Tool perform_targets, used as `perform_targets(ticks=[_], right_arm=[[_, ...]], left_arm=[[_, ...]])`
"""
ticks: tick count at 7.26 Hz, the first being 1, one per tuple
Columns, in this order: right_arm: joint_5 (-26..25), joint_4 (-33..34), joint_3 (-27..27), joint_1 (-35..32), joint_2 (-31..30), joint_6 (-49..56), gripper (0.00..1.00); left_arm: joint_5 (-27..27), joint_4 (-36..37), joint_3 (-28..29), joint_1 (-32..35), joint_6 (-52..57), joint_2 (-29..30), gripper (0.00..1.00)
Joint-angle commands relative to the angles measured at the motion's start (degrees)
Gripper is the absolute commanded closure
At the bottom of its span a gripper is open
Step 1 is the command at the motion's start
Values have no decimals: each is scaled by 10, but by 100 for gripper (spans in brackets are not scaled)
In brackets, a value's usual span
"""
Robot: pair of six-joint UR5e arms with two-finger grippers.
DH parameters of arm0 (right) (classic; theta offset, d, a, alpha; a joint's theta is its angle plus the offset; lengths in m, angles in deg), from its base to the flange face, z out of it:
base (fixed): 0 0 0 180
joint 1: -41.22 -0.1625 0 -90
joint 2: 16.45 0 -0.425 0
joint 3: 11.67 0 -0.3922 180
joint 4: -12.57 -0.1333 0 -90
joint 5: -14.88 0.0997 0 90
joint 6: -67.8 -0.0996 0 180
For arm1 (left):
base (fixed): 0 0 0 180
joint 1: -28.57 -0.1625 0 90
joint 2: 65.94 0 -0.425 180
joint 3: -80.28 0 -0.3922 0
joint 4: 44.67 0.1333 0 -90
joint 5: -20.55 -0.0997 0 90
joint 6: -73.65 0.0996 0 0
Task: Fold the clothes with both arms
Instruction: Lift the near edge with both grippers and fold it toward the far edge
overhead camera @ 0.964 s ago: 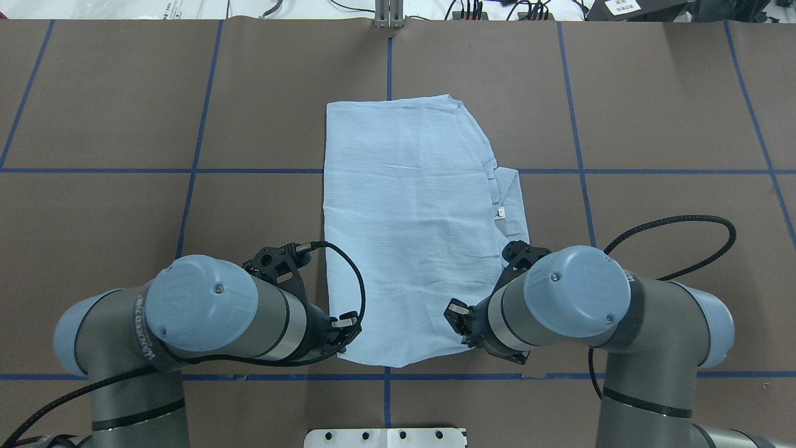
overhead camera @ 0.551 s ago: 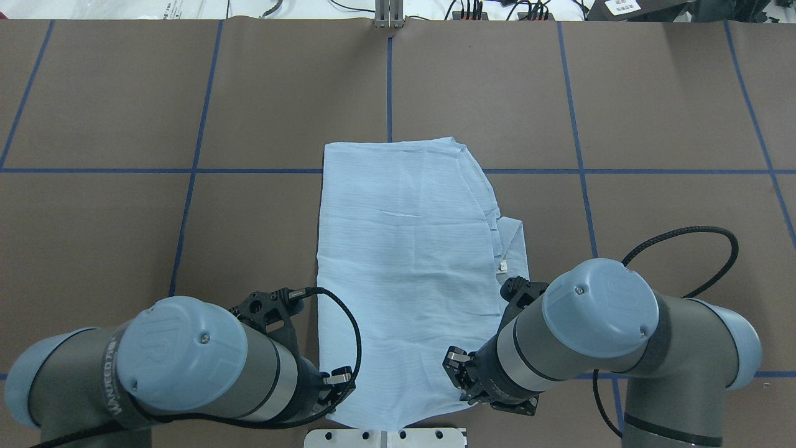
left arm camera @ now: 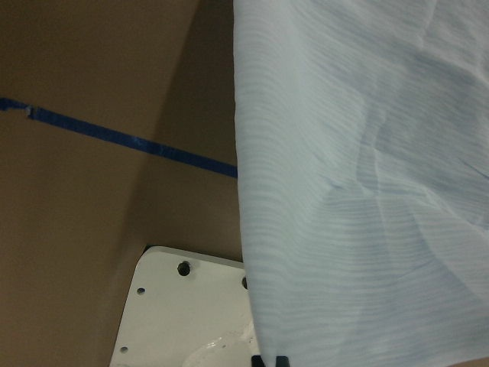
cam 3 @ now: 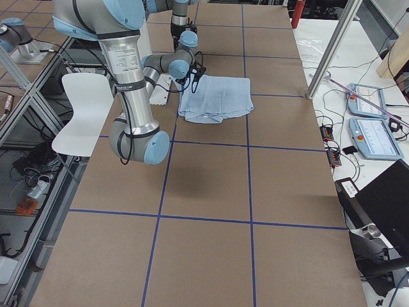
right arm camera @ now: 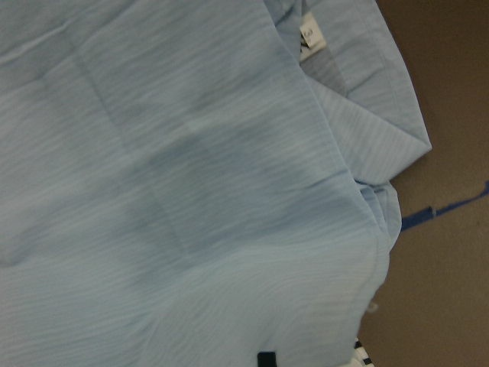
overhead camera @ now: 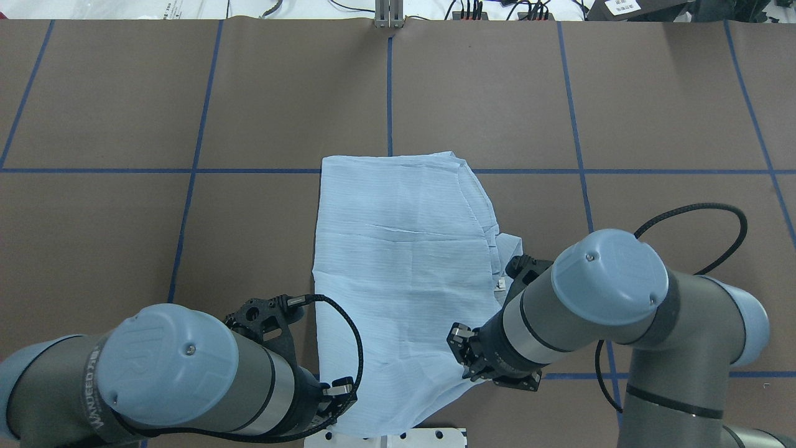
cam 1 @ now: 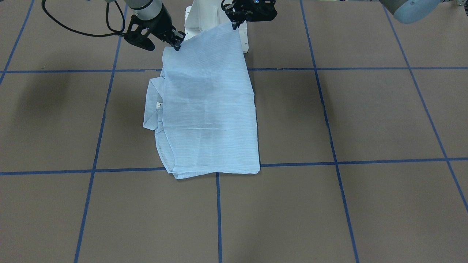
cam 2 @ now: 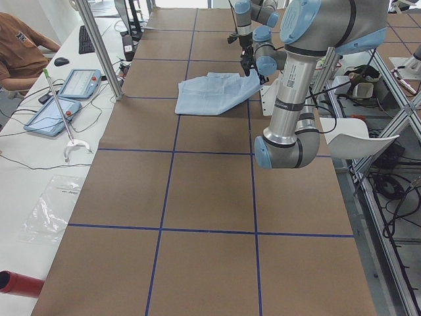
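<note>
The pale-blue striped shirt (overhead camera: 398,261) lies folded on the brown table, its collar and neck label (overhead camera: 501,284) sticking out on the robot's right side. Its near edge is lifted over the white base. My left gripper (overhead camera: 339,398) is shut on the near left corner, also seen in the front view (cam 1: 234,23). My right gripper (overhead camera: 463,361) is shut on the near right corner (cam 1: 177,45). The shirt (cam 1: 208,109) slopes from the table up to both grippers. Both wrist views show cloth close up (left arm camera: 367,153) (right arm camera: 191,191).
The white pedestal base plate (overhead camera: 385,437) sits right under the lifted near edge. Blue tape lines (overhead camera: 186,170) cross the table. A metal post (overhead camera: 388,15) stands at the far edge. Tablets (cam 2: 79,84) and an operator (cam 2: 20,49) are beyond the table's far side.
Both arms have drawn back toward the robot base with the shirt's near corners held. The shirt has slid toward the robot; its far edge now lies near the cross tape line.
</note>
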Motion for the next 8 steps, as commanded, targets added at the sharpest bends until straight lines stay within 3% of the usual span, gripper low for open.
perform_targets(ticks=[1,4,7,8], right_arm=[[-2,0,-51,-67,37,58,100],[-35,-3,-126,-96,82,142,100],[-35,-6,-246,-139,155,217,100],[-36,-43,-270,-146,157,220,100]], left_arm=[[2,-34,46,69,41,12,100],[32,-123,142,156,92,19,100],[35,-206,243,194,113,53,100],[35,-223,257,205,114,57,100]])
